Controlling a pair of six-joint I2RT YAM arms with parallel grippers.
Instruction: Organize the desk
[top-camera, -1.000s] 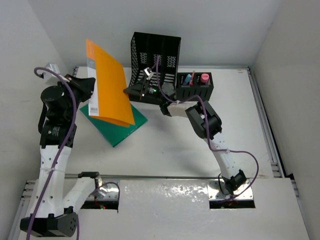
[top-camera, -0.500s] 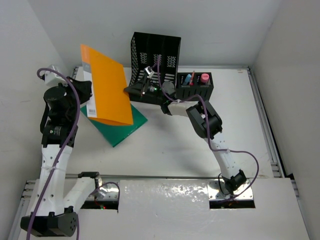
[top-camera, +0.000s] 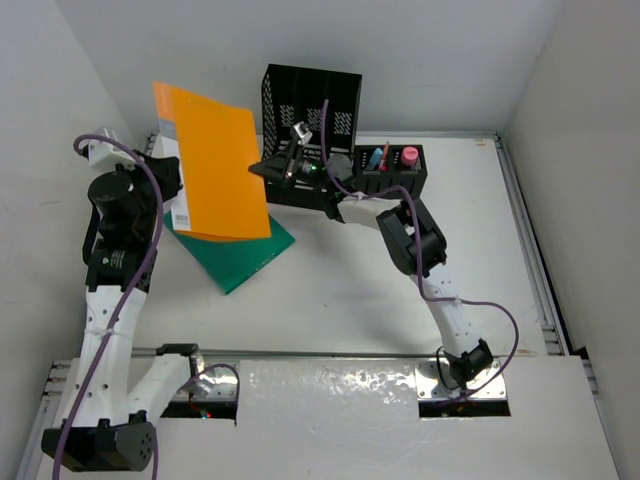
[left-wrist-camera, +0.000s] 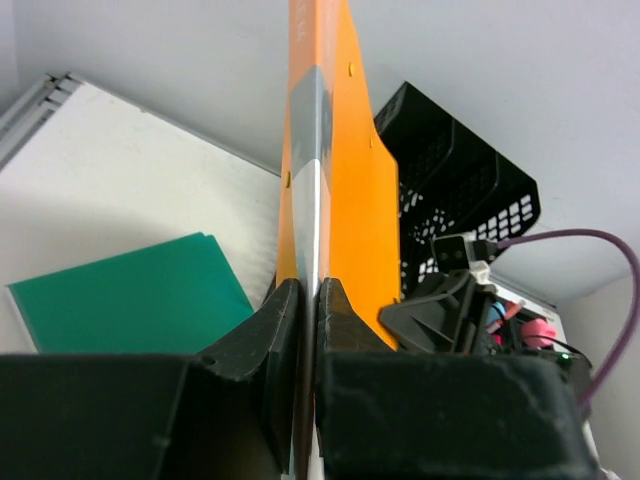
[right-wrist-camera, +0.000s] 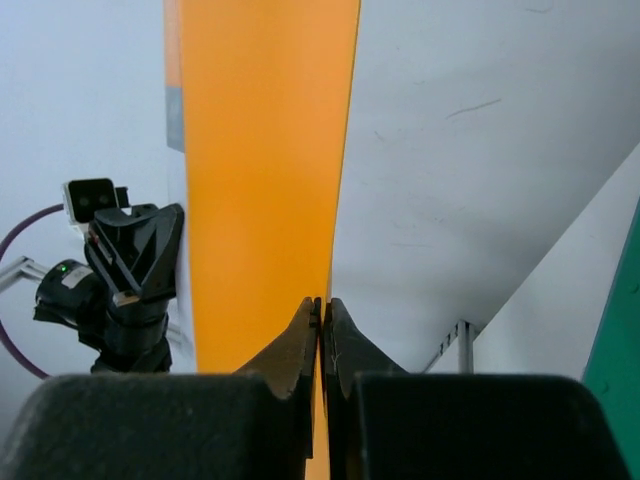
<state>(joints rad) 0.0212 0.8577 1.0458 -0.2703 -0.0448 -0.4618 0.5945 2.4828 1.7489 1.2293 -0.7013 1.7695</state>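
Observation:
An orange folder (top-camera: 212, 165) is held up off the desk (top-camera: 400, 300), standing on edge in front of the black slotted file holder (top-camera: 310, 110). My left gripper (top-camera: 175, 188) is shut on the folder's left edge with the white label strip; the left wrist view shows that edge (left-wrist-camera: 318, 150) pinched at the left gripper (left-wrist-camera: 310, 287). My right gripper (top-camera: 257, 170) is shut on the opposite edge, and in the right wrist view the right gripper (right-wrist-camera: 322, 302) clamps the thin orange folder (right-wrist-camera: 260, 150). A green folder (top-camera: 245, 255) lies flat on the desk below.
A black pen organiser (top-camera: 390, 170) with pens and a pink item stands to the right of the file holder. Walls close in on the left, back and right. Metal rails (top-camera: 530, 260) run along the desk's edges. The arm bases sit at the near edge.
My right gripper has closed on the orange folder's right edge. The folder has risen and shifted slightly left, its face turned more toward the top camera, with my left gripper still holding it.

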